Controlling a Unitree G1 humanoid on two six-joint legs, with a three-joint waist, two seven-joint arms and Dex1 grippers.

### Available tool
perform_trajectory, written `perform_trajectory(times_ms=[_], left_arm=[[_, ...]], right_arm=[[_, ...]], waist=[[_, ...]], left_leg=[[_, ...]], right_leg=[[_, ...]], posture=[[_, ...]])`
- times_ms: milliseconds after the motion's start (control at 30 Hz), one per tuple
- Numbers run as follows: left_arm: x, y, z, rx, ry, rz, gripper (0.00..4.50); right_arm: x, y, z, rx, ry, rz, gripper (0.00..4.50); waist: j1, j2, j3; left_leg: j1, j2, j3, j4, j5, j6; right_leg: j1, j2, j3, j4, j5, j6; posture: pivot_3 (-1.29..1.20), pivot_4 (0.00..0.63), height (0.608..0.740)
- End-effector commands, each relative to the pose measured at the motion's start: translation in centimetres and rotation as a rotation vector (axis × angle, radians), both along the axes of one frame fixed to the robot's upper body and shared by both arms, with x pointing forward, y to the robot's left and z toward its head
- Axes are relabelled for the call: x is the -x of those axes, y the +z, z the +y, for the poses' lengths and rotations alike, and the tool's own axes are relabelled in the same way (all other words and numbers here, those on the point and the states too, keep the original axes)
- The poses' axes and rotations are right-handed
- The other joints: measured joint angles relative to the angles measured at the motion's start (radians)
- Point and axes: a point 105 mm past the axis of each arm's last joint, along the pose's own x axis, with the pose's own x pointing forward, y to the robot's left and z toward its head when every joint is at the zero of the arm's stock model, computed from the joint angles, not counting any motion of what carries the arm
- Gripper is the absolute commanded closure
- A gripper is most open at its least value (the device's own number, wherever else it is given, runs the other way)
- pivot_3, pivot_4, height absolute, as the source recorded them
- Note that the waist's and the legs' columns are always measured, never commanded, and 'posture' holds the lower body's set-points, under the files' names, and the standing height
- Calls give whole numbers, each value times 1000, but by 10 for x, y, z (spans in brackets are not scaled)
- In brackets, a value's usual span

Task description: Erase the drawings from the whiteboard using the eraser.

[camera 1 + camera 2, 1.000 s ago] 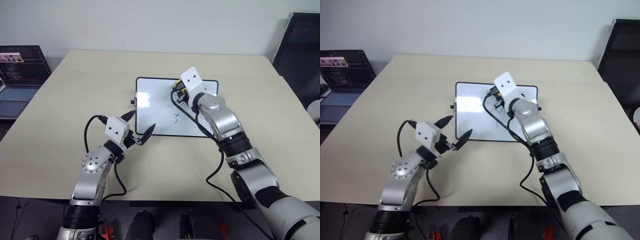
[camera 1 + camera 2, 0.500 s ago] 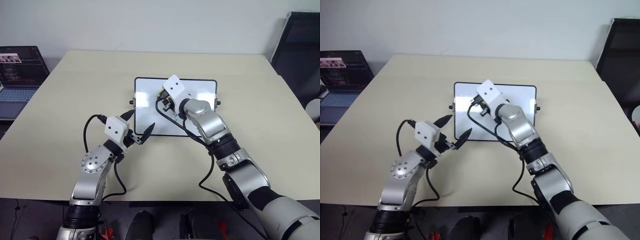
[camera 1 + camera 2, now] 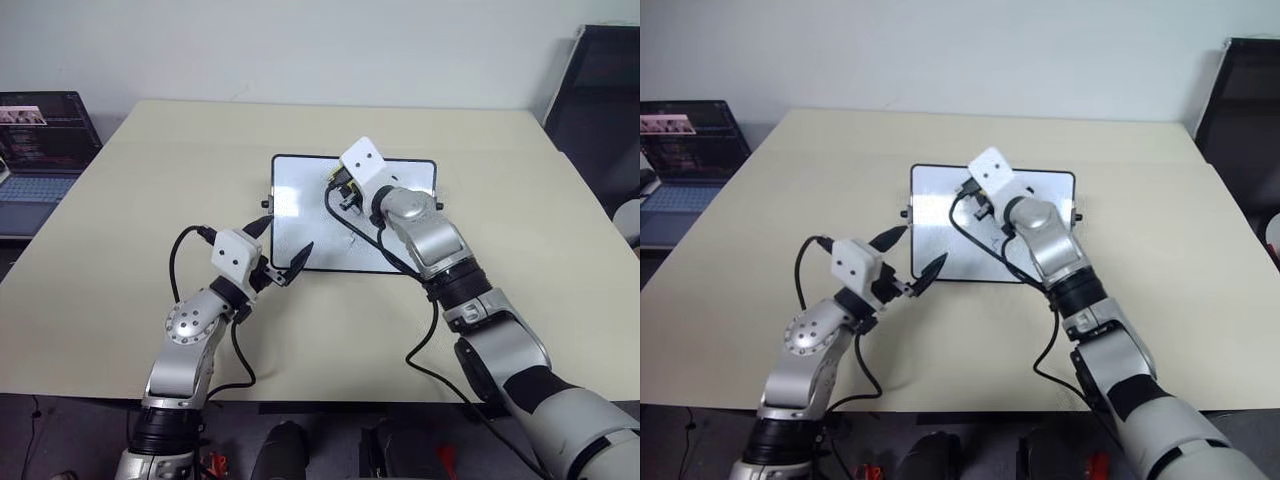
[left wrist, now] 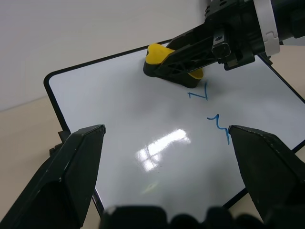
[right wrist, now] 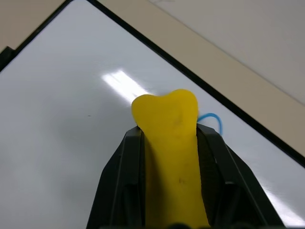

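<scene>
Our left gripper (image 3: 285,254) hovers at the near left corner of the whiteboard (image 3: 300,205), fingers spread and holding nothing. On the board, our right gripper (image 4: 183,59) is clamped on the eraser (image 4: 162,59), which rests on the white surface toward the far side. We judge we are mid-wipe: blue drawings (image 4: 209,109) remain, a small angular mark just beside the eraser and a squiggle nearer us, plus a blue loop (image 5: 212,119) past the eraser's tip. Next we need to drag the eraser over those marks, pressing flat. No containers are present.
</scene>
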Motion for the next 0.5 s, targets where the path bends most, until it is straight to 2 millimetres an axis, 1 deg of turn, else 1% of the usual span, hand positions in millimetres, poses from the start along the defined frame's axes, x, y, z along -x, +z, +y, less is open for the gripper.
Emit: perform_trajectory(times_ms=[33, 233, 500], left_arm=[[0, 8, -5, 0, -24, -34, 0], [0, 7, -6, -1, -32, -34, 0], [1, 8, -6, -5, -36, -35, 0]], right_arm=[[-5, 2, -25, 14, -82, -20, 3407], [-4, -3, -38, 29, -105, -12, 3407], [-2, -5, -38, 32, -104, -9, 3407]], waist=[[3, 0, 0], [8, 0, 0], [13, 0, 0]], left_leg=[[0, 0, 0, 0, 0, 0], [0, 0, 0, 0, 0, 0], [0, 0, 0, 0, 0, 0]], right_leg=[[0, 0, 0, 0, 0, 0], [0, 0, 0, 0, 0, 0], [0, 0, 0, 0, 0, 0]], posture=[[0, 150, 740], [0, 150, 740], [0, 150, 740]])
